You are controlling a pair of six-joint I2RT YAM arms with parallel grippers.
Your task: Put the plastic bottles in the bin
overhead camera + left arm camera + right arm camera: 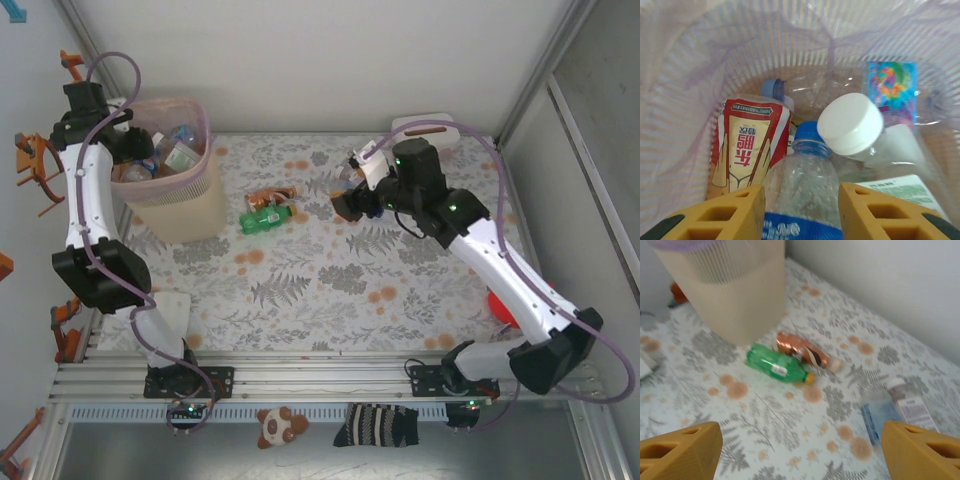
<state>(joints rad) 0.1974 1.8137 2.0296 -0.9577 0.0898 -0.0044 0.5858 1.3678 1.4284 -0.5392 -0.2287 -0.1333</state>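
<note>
Left claw [801,202] opening and empty above a clear blue-capped bottle [799,172] in the nearly full bin [190,218] at far left, so the next one released might glance off the pile and tumble out; right claw [800,450] released above the tabletop [330,290].

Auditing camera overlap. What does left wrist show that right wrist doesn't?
Left wrist: the left pincer partly open and empty, above a blue-capped clear bottle, a red-labelled bottle and a white-capped bottle piled below.
Right wrist: the right pincer open over the flowered table; a green bottle lying beside an orange bottle; a blue-labelled bottle next to a white-labelled bottle.
Both: the bin, its inside on left wrist, its outer wall on right wrist.
</note>
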